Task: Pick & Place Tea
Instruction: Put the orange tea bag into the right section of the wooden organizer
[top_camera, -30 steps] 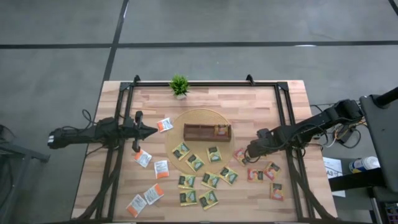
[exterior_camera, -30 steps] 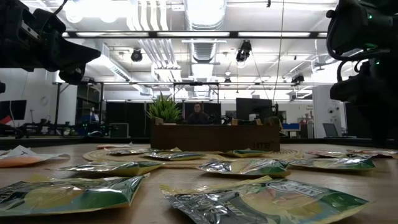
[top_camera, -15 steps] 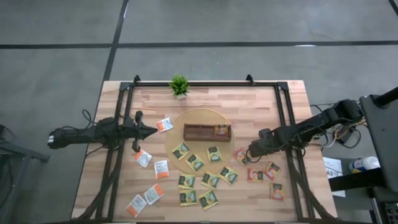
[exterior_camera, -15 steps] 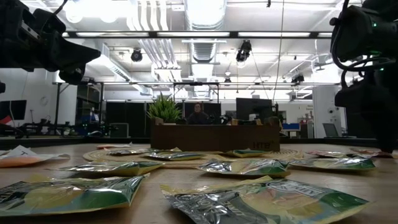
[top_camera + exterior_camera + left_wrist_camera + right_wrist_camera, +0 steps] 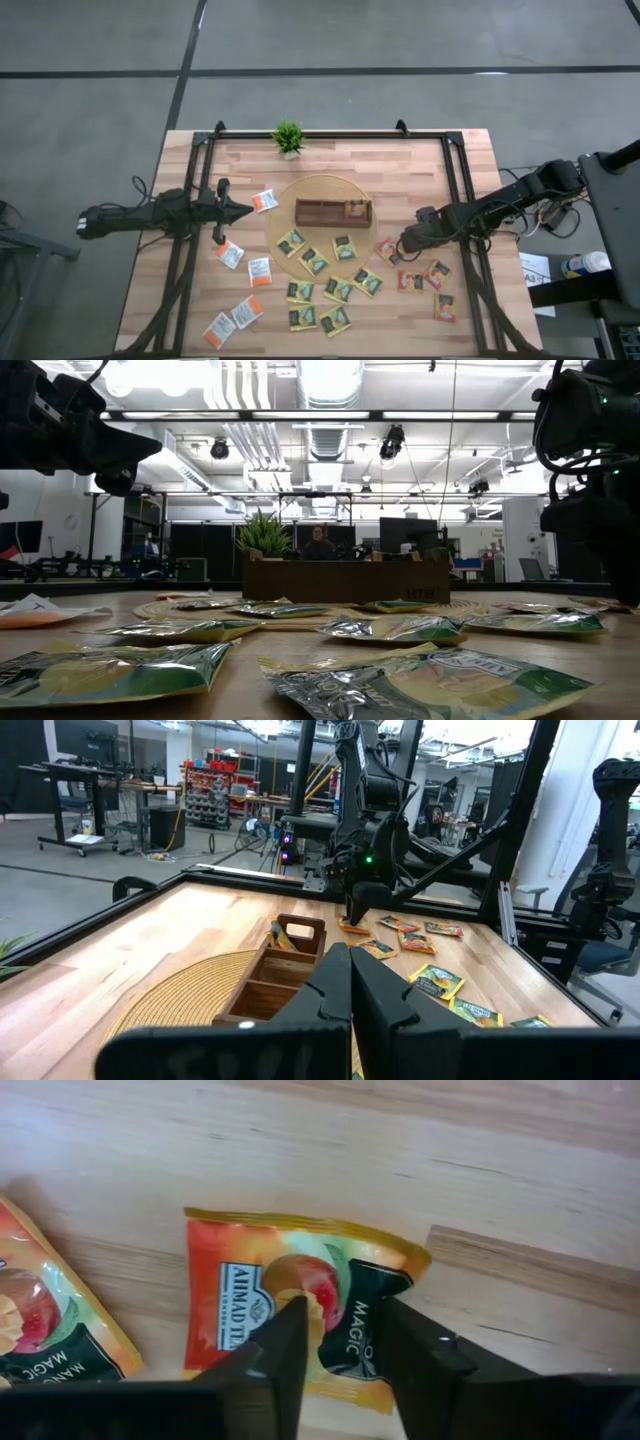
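Tea sachets lie flat on the wooden table: white-and-orange ones (image 5: 259,271) at the left, green-and-yellow ones (image 5: 320,290) in the near middle, red-pink ones (image 5: 425,275) at the right. My right gripper (image 5: 342,1335) points down over one red-pink sachet (image 5: 300,1320), just right of the round mat (image 5: 320,190). Its fingers stand a little apart, with the sachet's middle between them. A brown compartment tray (image 5: 333,212) sits on the mat with one sachet (image 5: 356,209) in its right end. My left gripper (image 5: 248,211) hangs level and shut above the table's left part. My right gripper comes from above, pointing down. Its two fingertips (image 5: 285,1342) are set on the sachet's printed top face (image 5: 345,1315), one on either side of the middle. The sachet lies flat on the table, one corner (image 5: 410,1265) slightly curled.
A small potted plant (image 5: 288,137) stands at the far edge. A black frame rail (image 5: 462,200) runs along the table's right side close to the right arm, another (image 5: 195,200) along the left. Bare wood lies between the mat and the far edge.
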